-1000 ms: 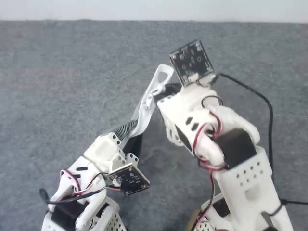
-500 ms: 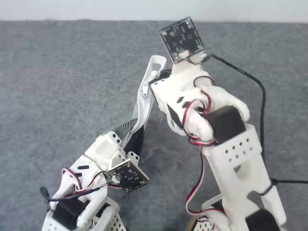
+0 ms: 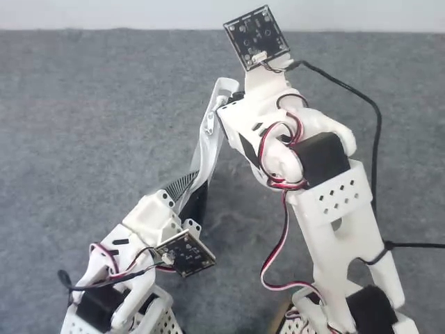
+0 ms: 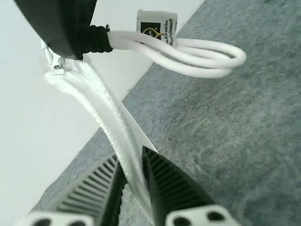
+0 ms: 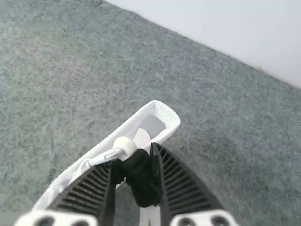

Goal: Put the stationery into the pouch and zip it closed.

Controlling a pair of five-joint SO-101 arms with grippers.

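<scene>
Right tool (image 5: 136,157) seemingly on zip pull (image 5: 139,181), left tool (image 4: 134,159) gripping pouch (image 4: 101,111)

One camera overhead, two on the wrists, all sharing the pouch (image 3: 208,149).
The high view looks down on the tabletop (image 3: 83,104) from farther off; the wrist views peer along the left claw (image 4: 129,157) and right claw (image 5: 134,157), very close.

2 white arms (image 3: 334,216), blk servos (image 3: 323,156), red wires (image 3: 262,149) (square cam boards (image 3: 256,36))
</scene>
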